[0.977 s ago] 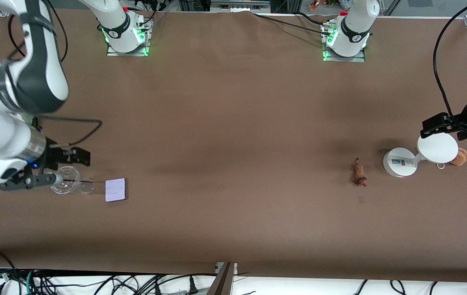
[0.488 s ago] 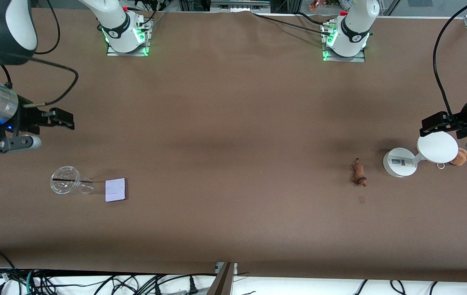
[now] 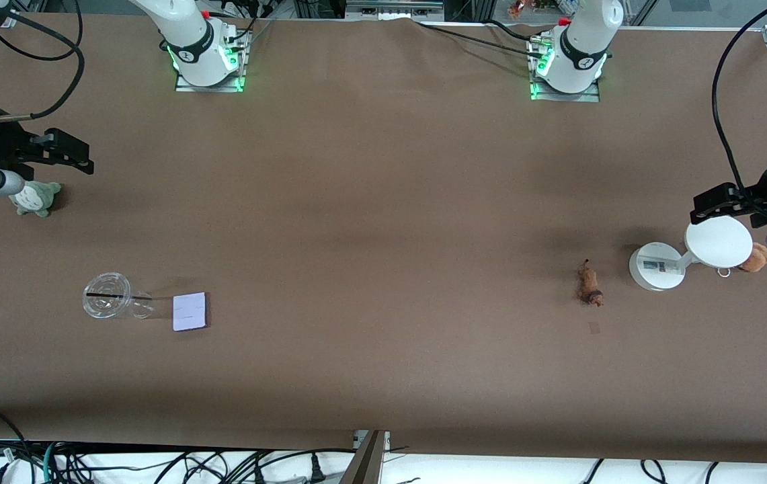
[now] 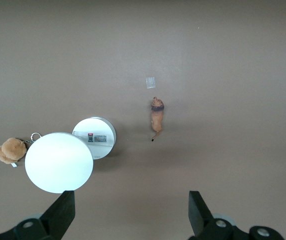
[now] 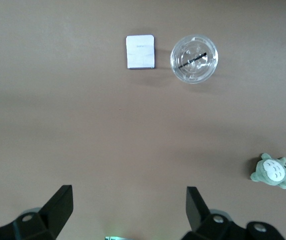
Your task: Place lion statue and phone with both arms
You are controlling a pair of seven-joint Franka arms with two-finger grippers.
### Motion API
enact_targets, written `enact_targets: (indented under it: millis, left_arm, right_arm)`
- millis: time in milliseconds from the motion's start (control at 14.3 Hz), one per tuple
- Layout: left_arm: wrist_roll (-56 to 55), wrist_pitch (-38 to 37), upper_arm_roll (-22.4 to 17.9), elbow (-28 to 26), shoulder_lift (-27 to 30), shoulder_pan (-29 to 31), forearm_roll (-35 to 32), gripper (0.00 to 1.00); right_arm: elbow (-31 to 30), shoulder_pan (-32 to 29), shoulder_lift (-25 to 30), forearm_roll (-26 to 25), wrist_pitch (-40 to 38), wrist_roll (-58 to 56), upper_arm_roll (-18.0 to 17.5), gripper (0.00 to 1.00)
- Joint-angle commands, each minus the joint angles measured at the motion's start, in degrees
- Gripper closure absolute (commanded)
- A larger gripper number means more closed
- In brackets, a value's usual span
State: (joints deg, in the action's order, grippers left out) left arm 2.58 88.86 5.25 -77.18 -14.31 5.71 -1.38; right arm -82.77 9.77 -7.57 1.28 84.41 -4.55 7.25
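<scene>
A wide table (image 3: 383,222) under plain brown cloth fills the view, evenly lit with soft shadows, black cables (image 3: 154,467) tangled along its near edge (on a white surface)

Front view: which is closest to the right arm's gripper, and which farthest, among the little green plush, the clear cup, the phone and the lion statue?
From the right gripper, nearest first:
1. Green plush, just beside it.
2. Clear cup, nearer the camera.
3. Phone, beside the cup.
4. Lion statue, toward the left arm's end.
</scene>
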Motion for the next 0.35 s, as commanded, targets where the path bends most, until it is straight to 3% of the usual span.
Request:
enact_targets:
  millis: [0,279]
  left_arm:
    - [0.9,-1.5,-0.2,1.8,-0.5,0.0,0.4,0.0]
    - [0.9,-1.5,-0.2,1.8,-0.5,0.0,0.4,0.0]
  right_arm:
    - [1.6,-0.5,-1.3,-1.4,-0.6,-0.5,-0.7,0.0]
    - [1.6,-0.5,-1.5,-1.4,-0.6,-0.3,-0.7,0.0]
